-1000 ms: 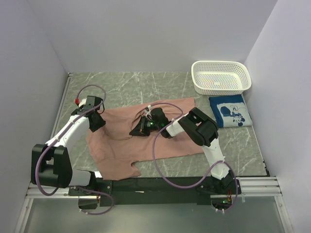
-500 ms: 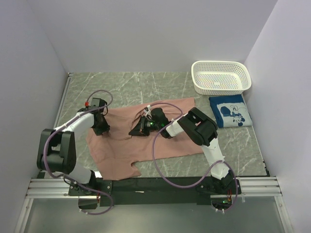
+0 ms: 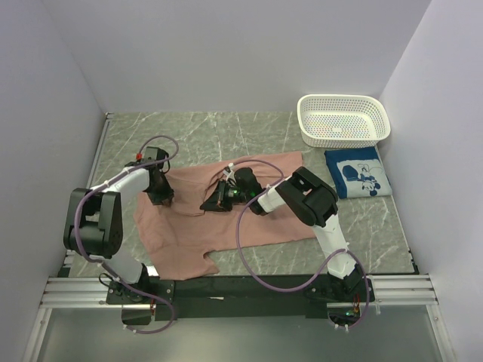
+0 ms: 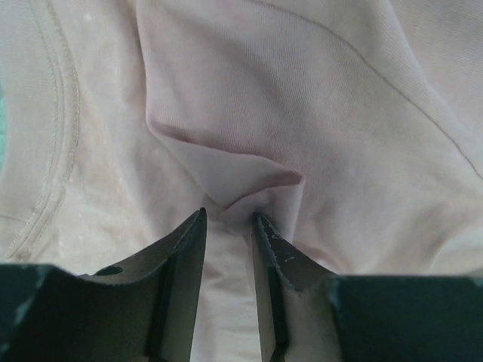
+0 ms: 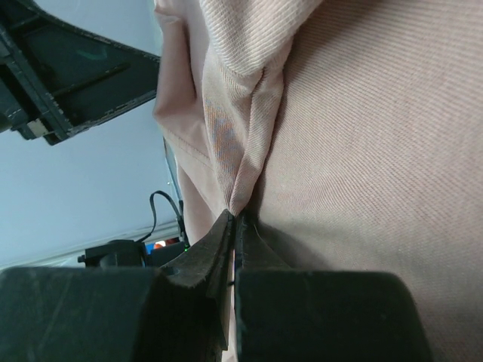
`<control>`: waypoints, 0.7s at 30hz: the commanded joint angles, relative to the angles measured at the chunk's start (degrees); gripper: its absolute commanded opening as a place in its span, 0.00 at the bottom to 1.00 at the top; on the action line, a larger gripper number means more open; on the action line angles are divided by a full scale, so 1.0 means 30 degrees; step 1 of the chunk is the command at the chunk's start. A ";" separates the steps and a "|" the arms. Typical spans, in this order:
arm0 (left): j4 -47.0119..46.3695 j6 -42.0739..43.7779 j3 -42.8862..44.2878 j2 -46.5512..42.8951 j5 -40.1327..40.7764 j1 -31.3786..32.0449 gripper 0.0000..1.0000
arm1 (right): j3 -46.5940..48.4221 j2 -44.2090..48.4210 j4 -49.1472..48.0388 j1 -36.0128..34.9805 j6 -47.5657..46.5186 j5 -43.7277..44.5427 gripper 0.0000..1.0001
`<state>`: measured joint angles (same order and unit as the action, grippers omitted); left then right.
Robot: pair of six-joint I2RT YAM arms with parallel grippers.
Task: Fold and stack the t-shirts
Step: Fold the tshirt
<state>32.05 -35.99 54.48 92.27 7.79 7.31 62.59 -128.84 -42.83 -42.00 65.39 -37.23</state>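
Note:
The dusty-pink t-shirt (image 3: 241, 222) lies spread and rumpled on the marble table, its print not showing. Pink cloth (image 4: 317, 113) fills the left wrist view. My left gripper (image 3: 161, 193) is low over the shirt's left shoulder, and its jaws (image 4: 229, 216) are a little apart, open, with a raised fold of cloth just ahead of the tips. Near the collar, my right gripper (image 3: 214, 204) is shut on a pinched ridge of the pink shirt (image 5: 249, 151), its fingertips (image 5: 235, 220) pressed together. The blue t-shirt (image 3: 357, 173) lies folded at the right, its white cartoon print facing up.
A white perforated basket (image 3: 343, 119) stands at the back right, just behind the blue shirt. Grey walls close in the left, back and right sides. The arms' mounting rail (image 3: 226, 288) runs along the near edge.
My left gripper has shifted right, from the shirt's left edge onto its shoulder, and the arm's elbow has swung back. The right gripper and the pinched fold have stayed put.

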 commanded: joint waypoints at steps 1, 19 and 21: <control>-0.0343 0.0277 0.0766 0.0386 -0.0107 -0.0005 0.37 | 0.0377 -0.0590 -0.0401 0.0113 -0.0027 -0.0098 0.00; 0.0711 -0.0132 0.0738 -0.0257 0.0391 0.0170 0.17 | 0.0524 -0.0824 -0.0431 0.0112 -0.0027 -0.0245 0.00; 0.1004 -0.0162 0.0679 -0.0520 0.0537 0.0228 0.17 | 0.0524 -0.0824 -0.0460 0.0113 -0.0027 -0.0274 0.00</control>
<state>32.95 -35.86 55.75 93.97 8.03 7.53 63.00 -129.62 -43.97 -41.95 66.46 -38.65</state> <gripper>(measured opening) 0.171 0.017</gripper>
